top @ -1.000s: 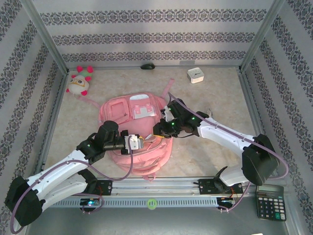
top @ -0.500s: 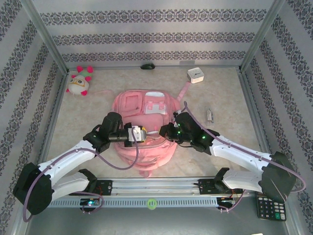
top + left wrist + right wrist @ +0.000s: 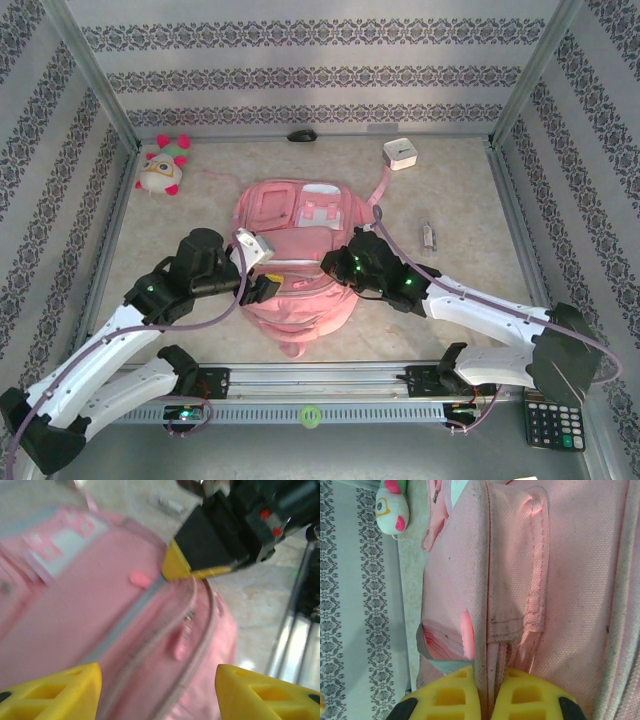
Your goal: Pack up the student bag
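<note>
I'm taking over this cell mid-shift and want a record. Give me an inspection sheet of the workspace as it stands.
Surface: beige mottled table, no spills seen.
Job's things: student bag lies mid-table, one pink strap trailing toward the white box.
Clutter: plush toy far left; white box far right; dark object at the back edge; small metallic item right of the bag; calculator beyond the near rail.
Grippers: left gripper open over the bag; right gripper shut on a bag seam.
Cables: purple cables loop along both arms.
Surroundings: patterned walls, metal frame posts.
</note>
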Controlling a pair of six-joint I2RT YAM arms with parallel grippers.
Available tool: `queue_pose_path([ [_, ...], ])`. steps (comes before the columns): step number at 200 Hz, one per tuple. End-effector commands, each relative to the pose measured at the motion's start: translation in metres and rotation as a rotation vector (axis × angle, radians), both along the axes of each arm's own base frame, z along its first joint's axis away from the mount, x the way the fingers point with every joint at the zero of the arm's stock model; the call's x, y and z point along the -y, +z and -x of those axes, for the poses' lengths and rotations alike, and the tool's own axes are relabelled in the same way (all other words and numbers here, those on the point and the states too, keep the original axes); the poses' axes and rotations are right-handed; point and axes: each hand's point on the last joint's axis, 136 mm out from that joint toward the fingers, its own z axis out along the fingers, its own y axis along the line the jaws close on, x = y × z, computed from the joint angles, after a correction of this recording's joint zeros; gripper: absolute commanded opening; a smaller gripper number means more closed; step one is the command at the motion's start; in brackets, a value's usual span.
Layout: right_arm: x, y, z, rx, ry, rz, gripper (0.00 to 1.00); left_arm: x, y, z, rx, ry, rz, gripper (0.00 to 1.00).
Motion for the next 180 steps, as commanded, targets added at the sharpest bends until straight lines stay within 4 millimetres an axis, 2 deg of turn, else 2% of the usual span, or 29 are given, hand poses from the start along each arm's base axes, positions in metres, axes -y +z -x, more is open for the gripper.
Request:
queue_pose_path([
  [1, -0.009, 0.047, -0.022, 0.122, -0.062, -0.093, 0.00, 0.006, -0.028, 0.020, -0.302, 0.115, -0.007, 0.61],
  [58, -0.013, 0.048, -0.020, 0.120, -0.045, -0.095, 0.00, 0.035, -0.051, -0.005, -0.348, 0.191, 0.015, 0.61],
  [99, -0.017, 0.046, -0.019, 0.111, -0.030, -0.096, 0.00, 0.053, -0.040, -0.019, -0.294, 0.180, 0.081, 0.57],
  [121, -0.018, 0.045, -0.018, 0.109, -0.026, -0.097, 0.00, 0.064, -0.038, -0.023, -0.272, 0.156, 0.092, 0.46],
  [143, -0.015, 0.045, -0.017, 0.111, -0.034, -0.096, 0.00, 0.071, -0.045, -0.023, -0.287, 0.139, 0.067, 0.39],
  [150, -0.014, 0.045, -0.017, 0.111, -0.036, -0.096, 0.00, 0.071, -0.047, -0.022, -0.289, 0.138, 0.061, 0.34],
  [164, -0.011, 0.044, -0.016, 0.111, -0.034, -0.085, 0.00, 0.065, -0.052, -0.024, -0.283, 0.161, 0.028, 0.20],
  [180, -0.006, 0.040, -0.014, 0.108, -0.012, -0.068, 0.00, 0.046, -0.055, -0.027, -0.258, 0.228, -0.047, 0.05],
])
